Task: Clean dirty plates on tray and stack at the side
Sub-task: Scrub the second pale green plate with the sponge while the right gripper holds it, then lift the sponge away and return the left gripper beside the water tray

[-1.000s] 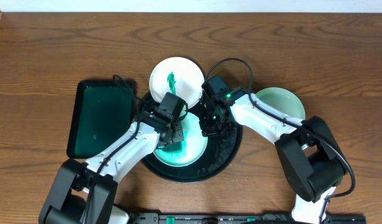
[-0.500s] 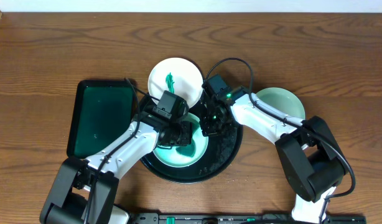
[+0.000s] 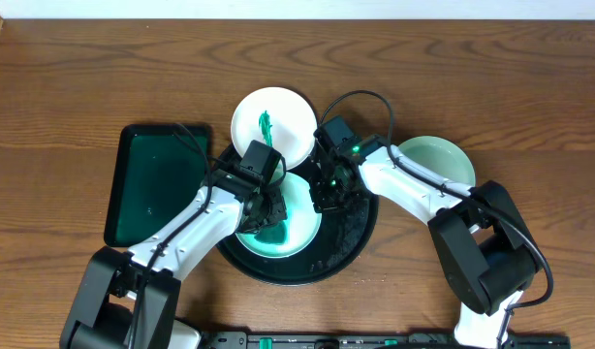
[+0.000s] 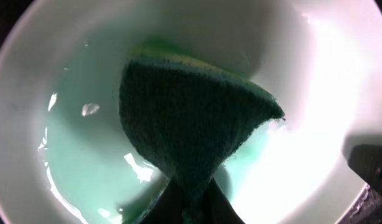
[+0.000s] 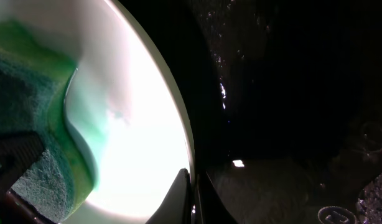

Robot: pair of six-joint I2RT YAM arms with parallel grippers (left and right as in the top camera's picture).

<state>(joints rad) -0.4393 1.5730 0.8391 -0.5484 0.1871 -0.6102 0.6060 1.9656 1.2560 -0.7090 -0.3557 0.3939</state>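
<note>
The left gripper (image 3: 264,206) was closed on a dark green sponge (image 4: 191,124), pressing it into the bowl of the middle plate (image 4: 321,93), which sat inside the black tray (image 3: 351,233). The right gripper (image 5: 192,196) pinched that plate's rim on the side away from the sponge, apparently to steady it.

The plate looked like stiff, glazed ware, light but breakable. A pale green wet film lay across it, so it would probably be slippery. The rim seemed the sensible place to hold it, since the centre was wet and taken up by the sponge. The sponge was soft and folded under the pinch.

A smeared plate (image 3: 273,121) rested at the tray's far edge, its green streak not yet wiped. A pale green dish (image 3: 435,160) lay on the bench (image 3: 84,78) just right of the tray, well placed to start the stack. A green tray (image 3: 154,184) sat to the left. The bench was brown wood grain, and droplets glinted on the black tray's floor. The two arms crowded close over the tray, leaving little room between them.
</note>
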